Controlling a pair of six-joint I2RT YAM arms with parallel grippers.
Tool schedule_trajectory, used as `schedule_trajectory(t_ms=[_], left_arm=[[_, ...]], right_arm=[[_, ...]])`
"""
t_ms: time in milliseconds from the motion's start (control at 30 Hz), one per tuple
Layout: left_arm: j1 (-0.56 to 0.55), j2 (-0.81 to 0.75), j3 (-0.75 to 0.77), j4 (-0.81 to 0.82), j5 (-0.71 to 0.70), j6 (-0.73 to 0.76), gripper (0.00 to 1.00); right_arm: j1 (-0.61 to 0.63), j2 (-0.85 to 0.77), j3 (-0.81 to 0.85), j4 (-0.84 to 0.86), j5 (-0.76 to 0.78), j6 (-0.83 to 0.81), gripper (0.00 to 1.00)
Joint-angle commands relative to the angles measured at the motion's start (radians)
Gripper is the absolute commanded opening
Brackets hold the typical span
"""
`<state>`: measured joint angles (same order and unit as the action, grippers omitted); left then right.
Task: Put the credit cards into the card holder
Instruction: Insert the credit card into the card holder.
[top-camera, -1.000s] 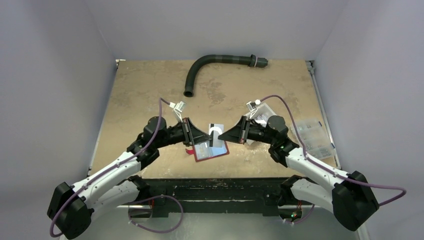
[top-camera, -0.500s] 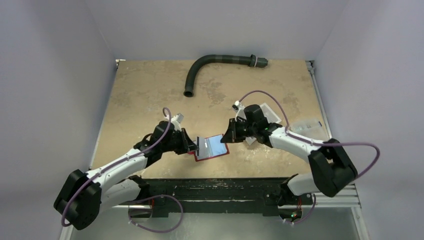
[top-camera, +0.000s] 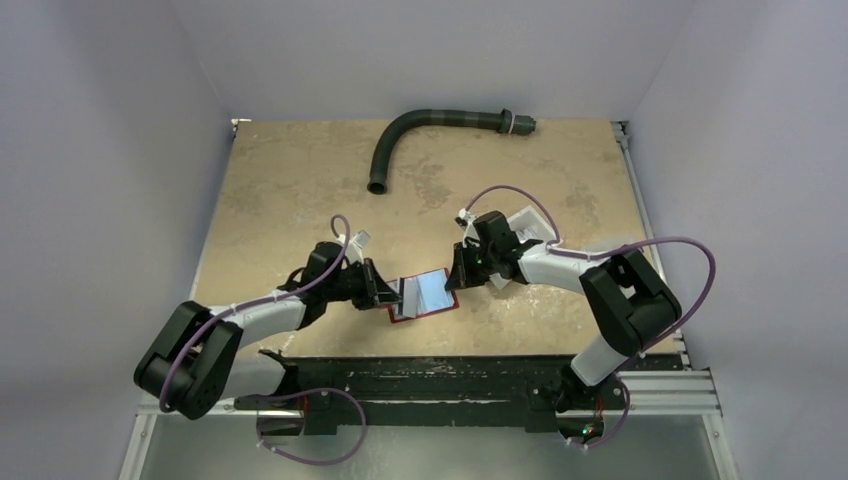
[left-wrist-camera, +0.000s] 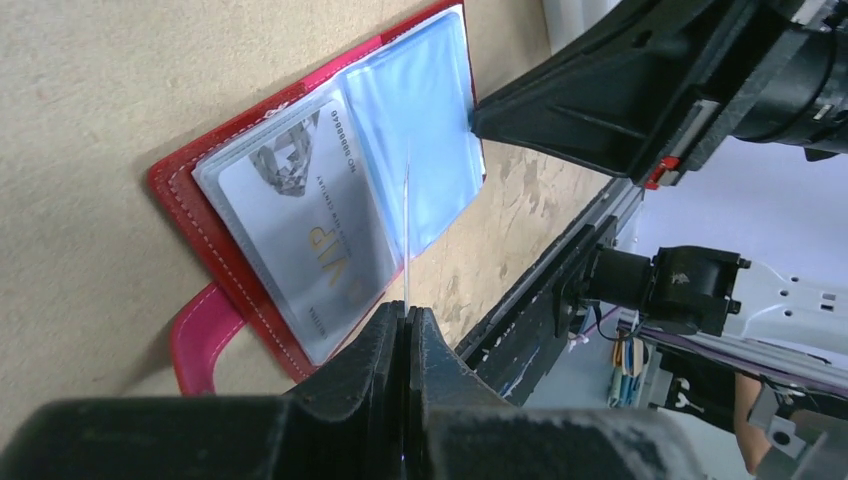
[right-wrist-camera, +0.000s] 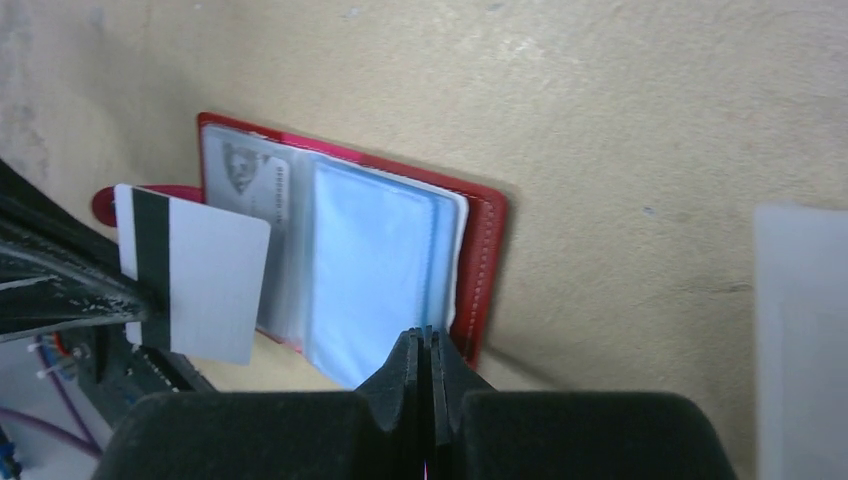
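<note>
The card holder (top-camera: 432, 300) lies open on the table, a dark-red wallet (left-wrist-camera: 178, 196) with clear sleeves; one sleeve holds a grey VIP card (left-wrist-camera: 300, 225). My left gripper (left-wrist-camera: 408, 312) is shut on a credit card (left-wrist-camera: 407, 230) seen edge-on, standing just over the sleeves. From the right wrist that card (right-wrist-camera: 200, 280) is white with a black stripe. My right gripper (right-wrist-camera: 430, 335) is shut on the edge of a bluish clear sleeve (right-wrist-camera: 370, 270) at the wallet's right side. In the top view the left gripper (top-camera: 391, 292) and right gripper (top-camera: 456, 278) flank the wallet.
A black curved hose (top-camera: 405, 128) lies at the back of the table. A pale flat thing (top-camera: 530, 222) sits behind my right wrist, and a clear plastic box (top-camera: 612, 248) is partly hidden by the right arm. A black rail (top-camera: 420, 375) marks the front edge.
The left gripper brought the striped card down from above the wallet's middle to its left page. Both arms dropped low and stretched out; the right gripper came down onto the sleeve's edge.
</note>
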<state>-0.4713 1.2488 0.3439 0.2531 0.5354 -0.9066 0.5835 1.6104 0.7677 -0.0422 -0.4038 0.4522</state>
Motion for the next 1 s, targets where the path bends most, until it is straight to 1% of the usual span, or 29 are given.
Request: schedule_trajectory(t_ms=[0,267,467,867,967], left_arm=[[0.006,0.052,-0.017,0.139,0.061,-0.025,0.0],[0.012,0.112,-0.029,0.173,0.069,-0.036,0.0],[0.016,0.165,-0.059,0.29,0.099,-0.075,0.0],[0.02,0.241,-0.05,0.411,0.113,-0.095,0.0],[0.02,0.267,-0.048,0.462,0.123,-0.113,0.0]], right_arm=[[0.004,0.01,0.007,0.004,0.086,-0.022,0.0],[0.004,0.039,0.006,-0.007,0.127,-0.03,0.0],[0.004,0.04,0.004,-0.01,0.133,-0.035,0.0],[0.004,0.039,0.001,-0.001,0.112,-0.026,0.0],[0.004,0.04,0.0,0.001,0.109,-0.025,0.0]])
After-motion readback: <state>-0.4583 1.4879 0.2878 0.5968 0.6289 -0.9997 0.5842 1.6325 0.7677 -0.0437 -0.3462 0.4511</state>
